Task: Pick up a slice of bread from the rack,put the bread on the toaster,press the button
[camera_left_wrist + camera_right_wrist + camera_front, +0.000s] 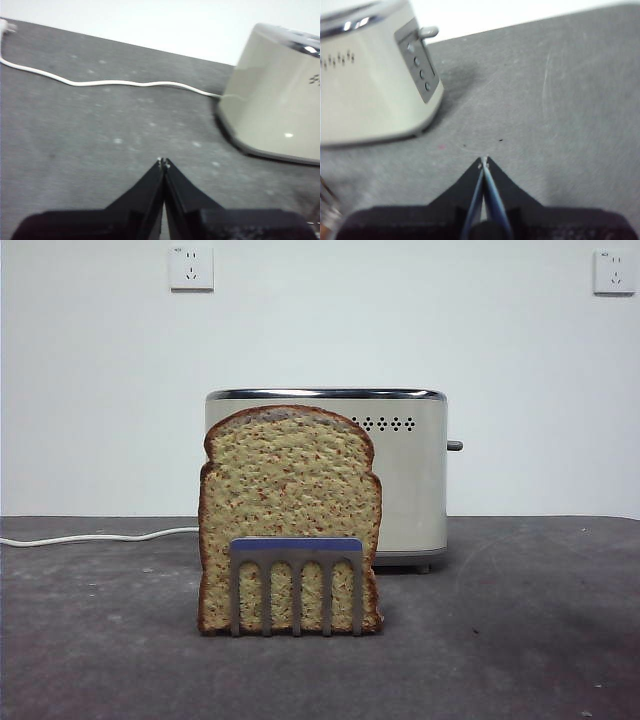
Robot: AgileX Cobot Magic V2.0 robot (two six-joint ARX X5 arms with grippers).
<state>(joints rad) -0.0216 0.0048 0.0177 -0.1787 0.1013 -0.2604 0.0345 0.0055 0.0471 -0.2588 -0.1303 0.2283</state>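
On the table (560, 640), one slice of bread (288, 490) is held upright in one rack (296, 580) before one toaster (415, 480); both the left gripper (163, 161) and right gripper (483, 161) are pressed together, empty.

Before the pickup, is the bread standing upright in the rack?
Upright: the slice of bread stands on edge behind the rack prongs.

A slice of bread (290, 510) stands upright in a rack (296, 584) on the table (520, 640). Directly behind them sits a toaster (415, 480), its button (455, 445) protruding rightward. A cord (95, 537) trails left from the toaster.
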